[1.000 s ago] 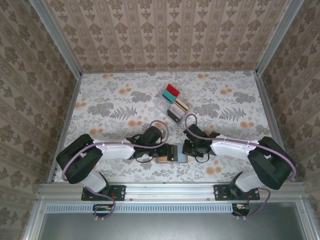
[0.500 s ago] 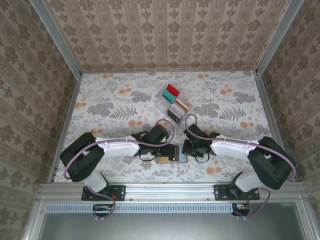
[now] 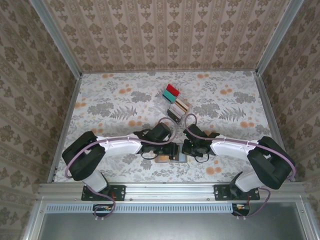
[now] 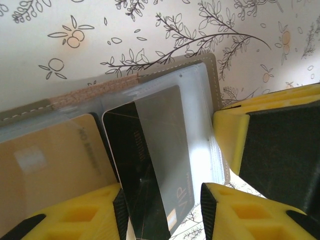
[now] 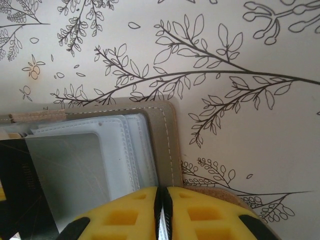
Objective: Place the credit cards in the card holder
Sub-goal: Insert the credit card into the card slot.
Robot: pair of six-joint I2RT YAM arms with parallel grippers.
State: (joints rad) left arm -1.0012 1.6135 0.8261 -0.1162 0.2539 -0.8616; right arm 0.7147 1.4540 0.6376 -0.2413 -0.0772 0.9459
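The card holder (image 3: 171, 154) lies open at the counter's (image 3: 110, 100) lower centre. A tan card (image 4: 45, 165) is pocketed and a dark card (image 4: 150, 165) sits half-sleeved between the spread left fingers (image 4: 75, 220). The right fingers (image 5: 125, 215) press together at the holder's edge. More cards (image 3: 172, 91) wait in the rack (image 3: 165, 103).

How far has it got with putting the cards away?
Done: a tan card sits in a clear sleeve of the card holder. In hand: a dark card is partly slid into the next sleeve, between the parted jaws of the left gripper; the right gripper, shut, sits at the holder's edge. Left: a red card, a teal card and others in the clear rack.
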